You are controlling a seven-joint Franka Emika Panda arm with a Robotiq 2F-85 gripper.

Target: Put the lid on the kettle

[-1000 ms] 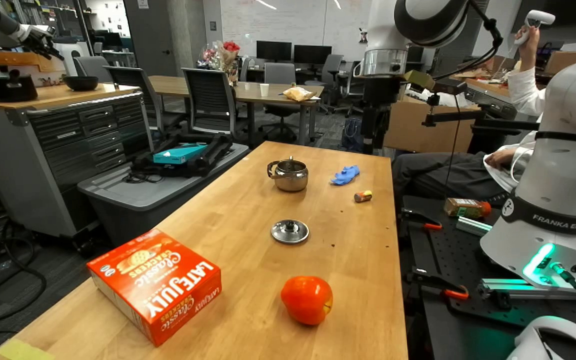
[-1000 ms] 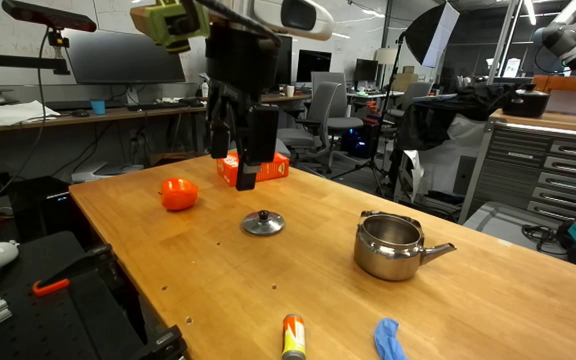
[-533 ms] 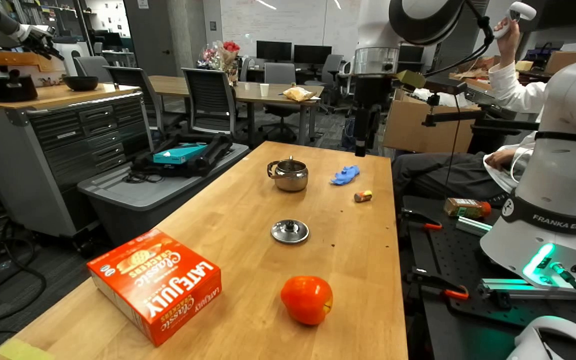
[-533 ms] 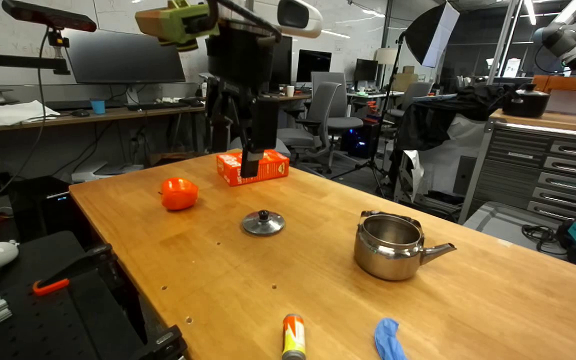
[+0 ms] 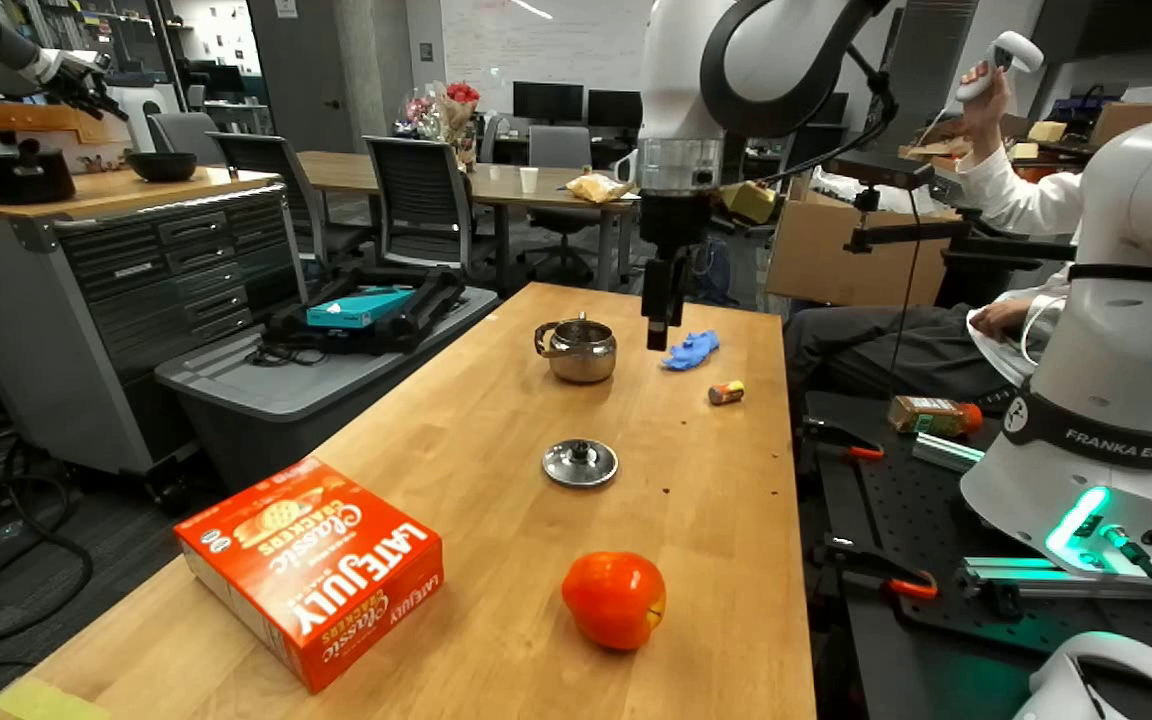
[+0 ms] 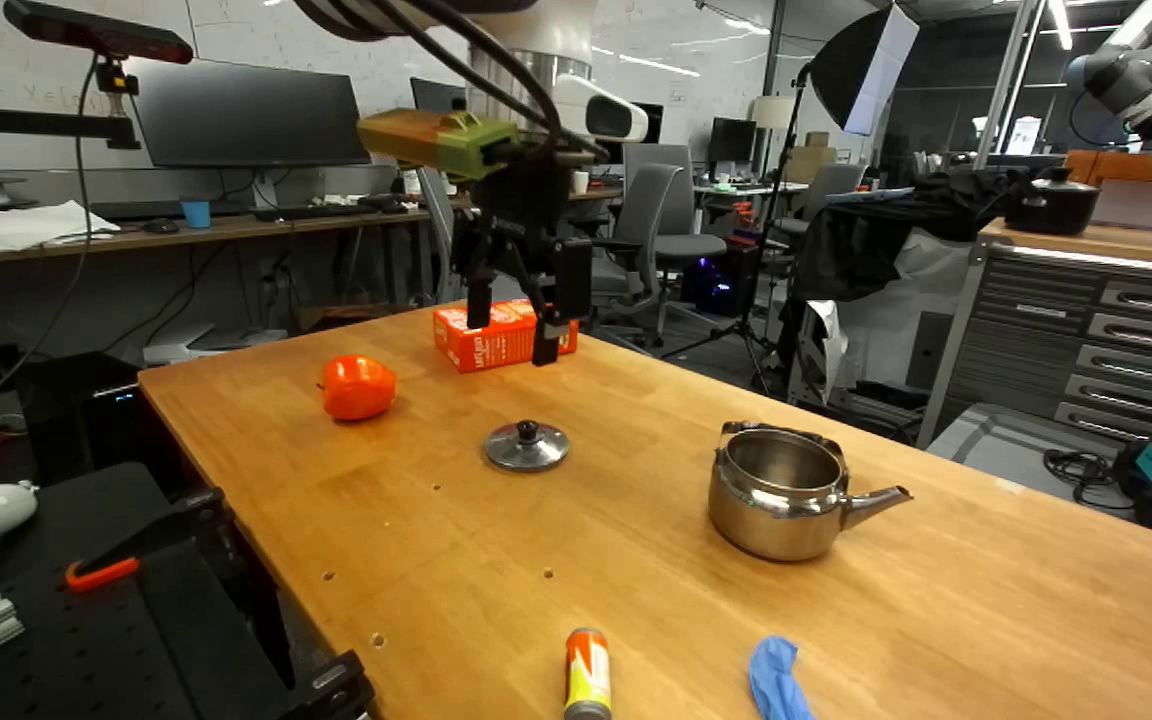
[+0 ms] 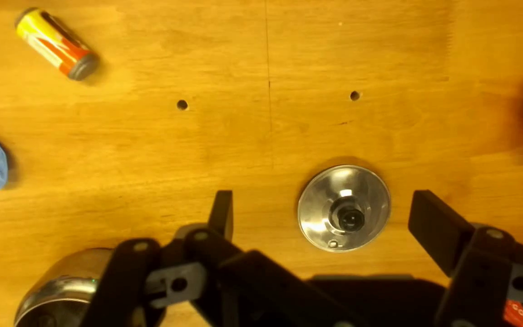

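The lid is a round silvery disc with a dark knob. It lies flat on the table in both exterior views [image 5: 580, 466] [image 6: 526, 452] and in the wrist view [image 7: 320, 213]. The kettle, a squat shiny metal pot with an open mouth and a spout, stands upright apart from the lid [image 5: 584, 362] [image 6: 774, 515]. Part of it shows at the lower left of the wrist view [image 7: 73, 285]. My gripper [image 5: 658, 335] [image 6: 513, 338] [image 7: 323, 210] is open and empty, pointing down in the air above the table. In the wrist view the lid shows between its spread fingers [image 7: 438, 229].
A red tomato-like ball [image 5: 616, 600] and an orange-red cracker box [image 5: 311, 565] lie beyond the lid from the kettle. A battery-like cylinder [image 6: 588, 675] and a blue glove [image 5: 691, 350] lie near the kettle. A wooden table [image 6: 416, 560] bears them all.
The arm and gripper have moved left and lower in one exterior view, and to the right in the other. The gripper stays open. The lid and kettle have not moved.
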